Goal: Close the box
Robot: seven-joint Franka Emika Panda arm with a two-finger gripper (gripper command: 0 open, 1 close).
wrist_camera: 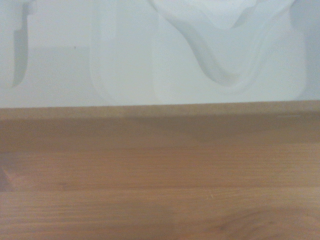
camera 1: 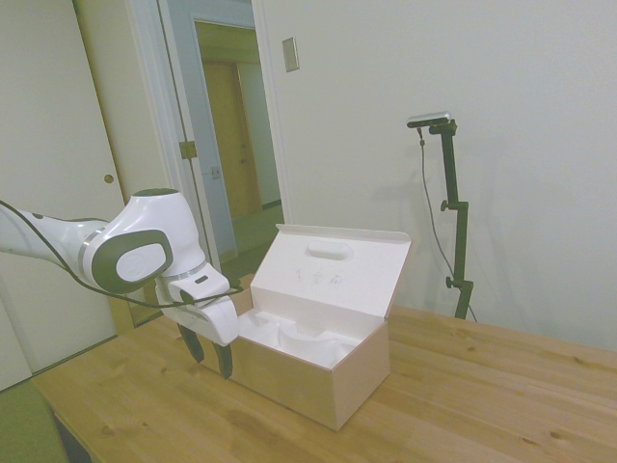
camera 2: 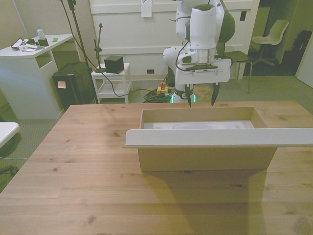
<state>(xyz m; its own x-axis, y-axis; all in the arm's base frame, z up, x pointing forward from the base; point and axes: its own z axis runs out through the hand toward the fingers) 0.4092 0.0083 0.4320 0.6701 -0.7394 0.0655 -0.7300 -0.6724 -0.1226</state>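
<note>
There was one box [camera 1: 318, 362] on one wooden table [camera 1: 482, 405], with one hinged lid [camera 1: 333, 270] and one white insert [camera 1: 299, 342] inside. The lid carried one oval bump [camera 1: 329, 252]. One white arm [camera 1: 116, 251] ended in one gripper [camera 2: 201, 100] with two dark fingers [camera 2: 213, 95]. Behind the table, in the front view, stood one white desk [camera 2: 29, 73], one small white shelf cart [camera 2: 111, 81] with one black cube [camera 2: 113, 63], and two chairs [camera 2: 271, 39].

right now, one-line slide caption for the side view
Open gripper poised beside the box, lid standing upright.
</note>
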